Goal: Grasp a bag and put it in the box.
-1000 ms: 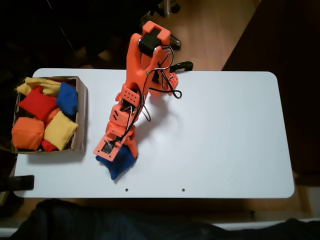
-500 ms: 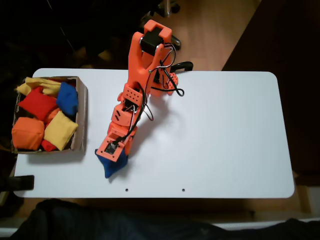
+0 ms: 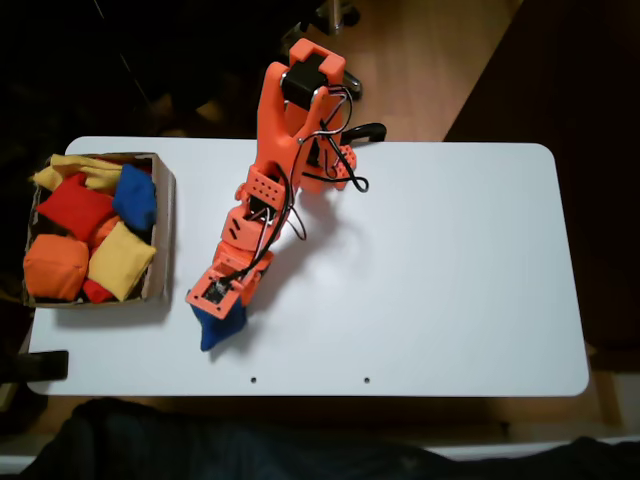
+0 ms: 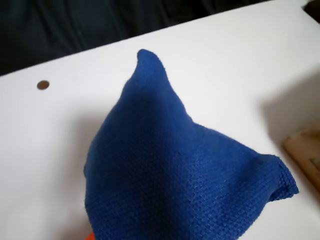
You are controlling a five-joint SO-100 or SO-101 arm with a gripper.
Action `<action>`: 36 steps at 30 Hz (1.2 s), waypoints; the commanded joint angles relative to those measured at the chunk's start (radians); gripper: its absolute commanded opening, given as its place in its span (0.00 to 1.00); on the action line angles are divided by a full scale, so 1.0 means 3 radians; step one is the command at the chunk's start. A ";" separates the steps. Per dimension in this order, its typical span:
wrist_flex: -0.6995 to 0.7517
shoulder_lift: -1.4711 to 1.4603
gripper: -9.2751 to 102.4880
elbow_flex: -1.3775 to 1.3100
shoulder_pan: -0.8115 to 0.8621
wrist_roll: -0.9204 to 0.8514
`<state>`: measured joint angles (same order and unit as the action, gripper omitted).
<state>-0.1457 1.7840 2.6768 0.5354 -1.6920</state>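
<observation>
Likely home hobby setup: white table (image 3: 450,280) on wooden floor (image 3: 430,60), chair caster (image 3: 335,15) behind, dim room.

Royal-blue bag (image 3: 217,327); orange arm (image 3: 275,190); brown box (image 3: 160,235); white table (image 3: 440,270).

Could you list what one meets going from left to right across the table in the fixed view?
The box full of beanbags, then the bag held in the arm's jaws, then the arm's base, then the bare white table.
</observation>
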 commanded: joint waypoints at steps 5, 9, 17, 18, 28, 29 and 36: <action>-0.0220 0.0368 0.09 0.0015 -0.0026 0.0225; -0.0363 0.0516 0.09 0.0066 -0.0056 0.0332; -0.0522 0.0859 0.09 0.0159 -0.0087 0.0435; -0.0542 0.0905 0.09 0.0169 -0.0087 0.0450; -0.0874 0.1350 0.09 0.0281 -0.0046 0.0608; -0.0915 0.1391 0.09 0.0297 -0.0041 0.0624; -0.1115 0.1595 0.09 0.0307 0.0031 0.0767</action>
<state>-0.4249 2.1813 2.7780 0.5308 -1.4742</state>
